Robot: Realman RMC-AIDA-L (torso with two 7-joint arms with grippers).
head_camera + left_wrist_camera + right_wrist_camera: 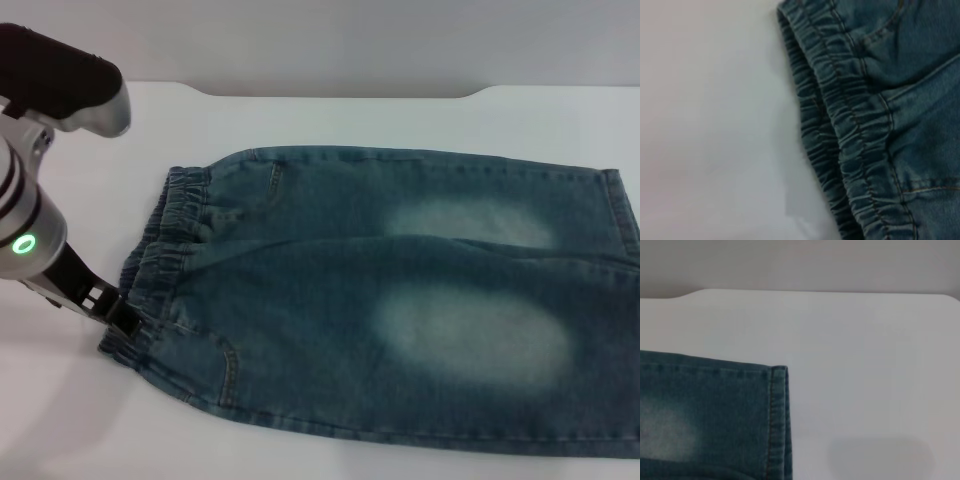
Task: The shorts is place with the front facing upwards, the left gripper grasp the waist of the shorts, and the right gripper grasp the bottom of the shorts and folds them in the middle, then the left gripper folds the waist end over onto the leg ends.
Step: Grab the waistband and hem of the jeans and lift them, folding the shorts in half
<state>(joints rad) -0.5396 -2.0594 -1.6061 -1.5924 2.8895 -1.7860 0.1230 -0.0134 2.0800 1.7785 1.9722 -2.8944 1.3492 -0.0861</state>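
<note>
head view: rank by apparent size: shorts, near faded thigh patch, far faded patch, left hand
1. shorts
2. near faded patch
3. far faded patch
4. left hand, though it sits partly in front of the waist, so unsure.

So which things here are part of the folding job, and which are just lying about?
Job: shorts, waist, leg ends, left gripper at the waist.
Lying about: nothing; only the white table. The right gripper is out of view.

Ruched waist (850, 150) of shorts (920, 100) (two gathered layers) lying on white table (710, 125); pocket stitching nr edge.
</note>
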